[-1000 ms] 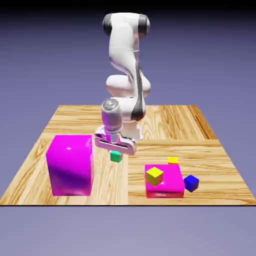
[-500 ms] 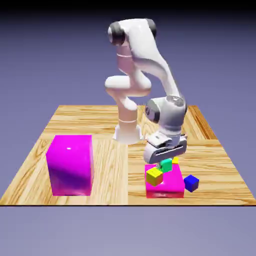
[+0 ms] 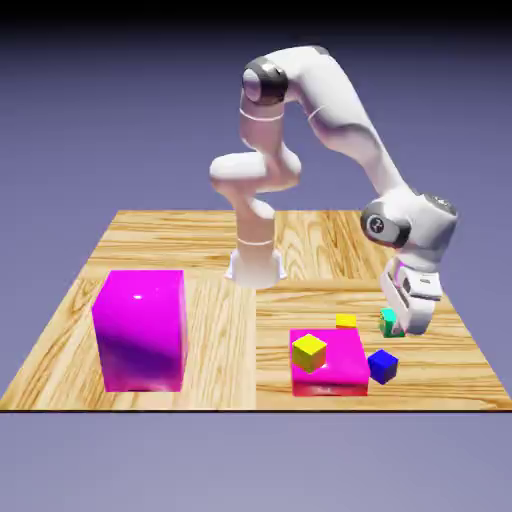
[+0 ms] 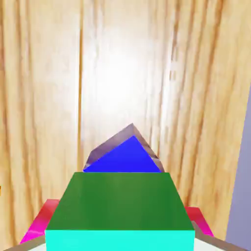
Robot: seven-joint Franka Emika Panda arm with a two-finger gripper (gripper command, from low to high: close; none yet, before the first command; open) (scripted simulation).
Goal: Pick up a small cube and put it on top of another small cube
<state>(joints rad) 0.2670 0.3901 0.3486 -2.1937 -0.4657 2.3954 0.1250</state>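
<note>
The gripper (image 3: 398,322) is clamped on the green cube (image 3: 388,321), holding it clear of the table (image 3: 150,245). In the exterior view the cube hangs just above and slightly behind the blue cube (image 3: 382,366), and to the exterior view's right of the flat magenta block (image 3: 335,368). Relative to that flat block: one yellow cube (image 3: 309,351) sits on its top near the front left corner, tilted a little; a second yellow cube (image 3: 346,321) shows at its far edge, and whether it rests on the block or on the table behind cannot be told; the blue cube lies on the table just beside its right side, turned at an angle. The tall magenta block (image 3: 141,329) stands well apart on the exterior view's left of the flat block. The arm (image 3: 340,110) arches from its base, behind the flat block, over to the right, with the hand pointing down. In the hand view the green cube (image 4: 120,208) fills the lower middle, dark green on top with a bright teal face at the bottom edge, hiding the fingertips; the blue cube (image 4: 125,157) shows beyond it, corner toward the camera, on pale wood, with slivers of the magenta block (image 4: 41,220) at either lower side.
</note>
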